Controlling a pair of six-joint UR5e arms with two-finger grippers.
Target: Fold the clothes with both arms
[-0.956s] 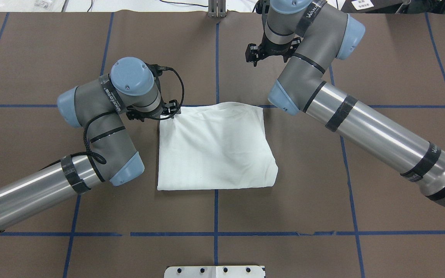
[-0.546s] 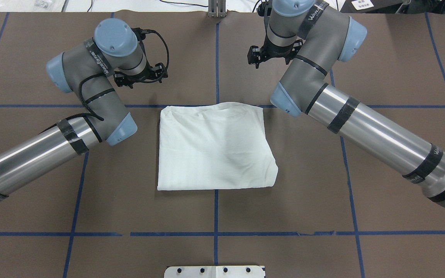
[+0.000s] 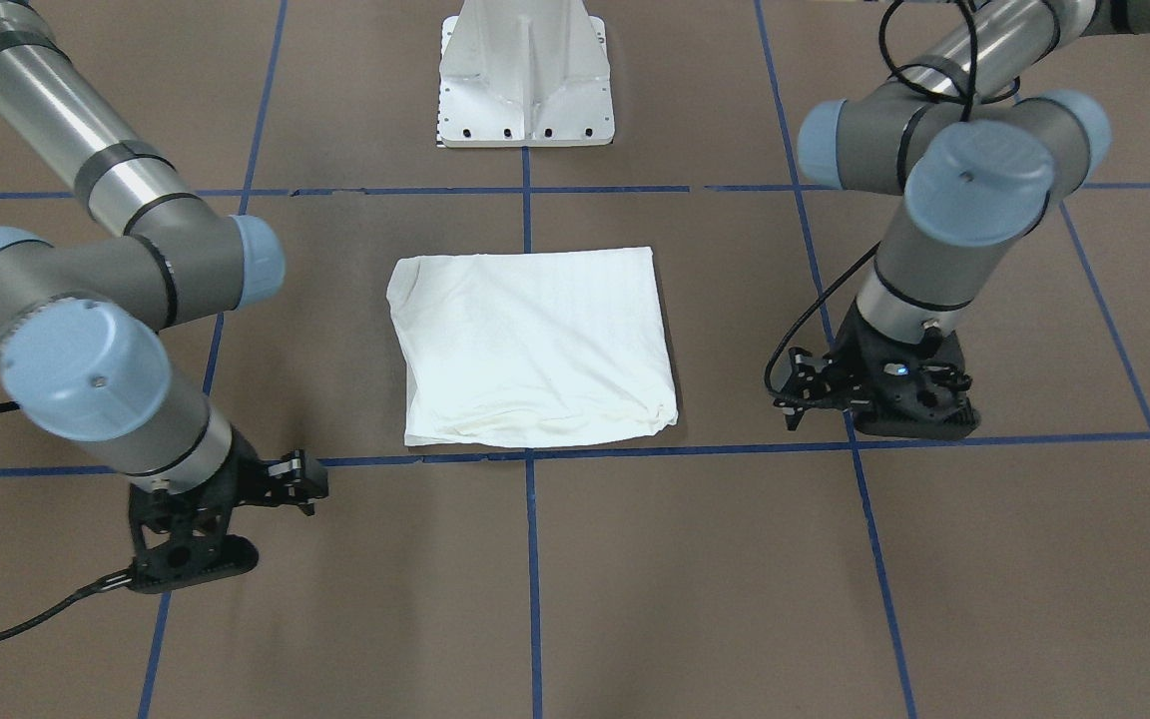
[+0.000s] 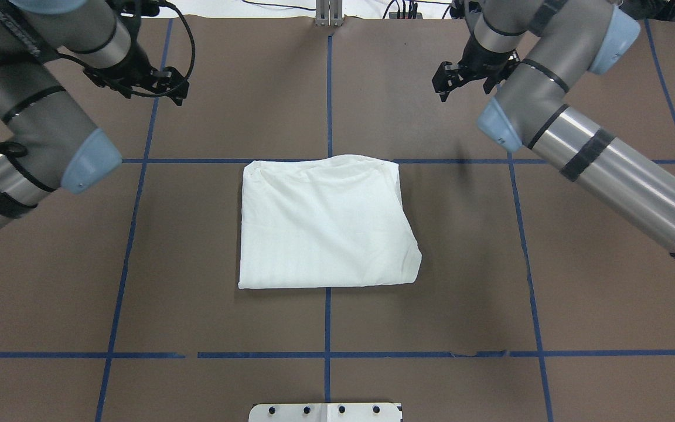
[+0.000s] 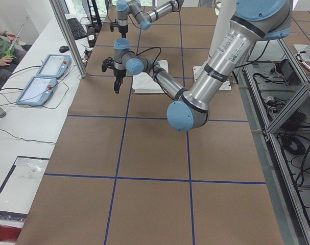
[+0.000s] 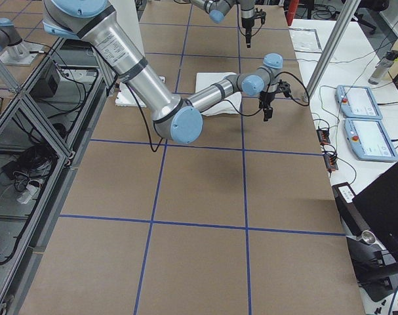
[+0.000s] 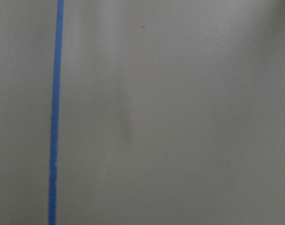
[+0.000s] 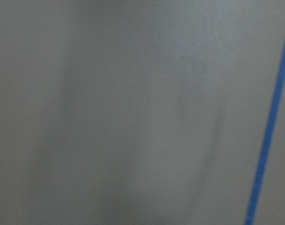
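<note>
Now, the left gripper point(image 4: 164, 82) hangs past the folded white T-shirt's point(image 4: 326, 225) far-left corner, well apart from it. Its jaws are wide open. The T-shirt lies flat on the table point(image 4: 197, 316). The right gripper point(image 4: 444, 85) hangs past the far-right corner, seemingly empty, its jaws equally wide open.

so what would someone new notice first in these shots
A folded white cloth shirt lies at the centre of the brown table gridded with blue tape. The grey-and-silver jointed left arm and right arm flank it, the black left hand and right hand both hanging over bare table beyond its far edge.
</note>
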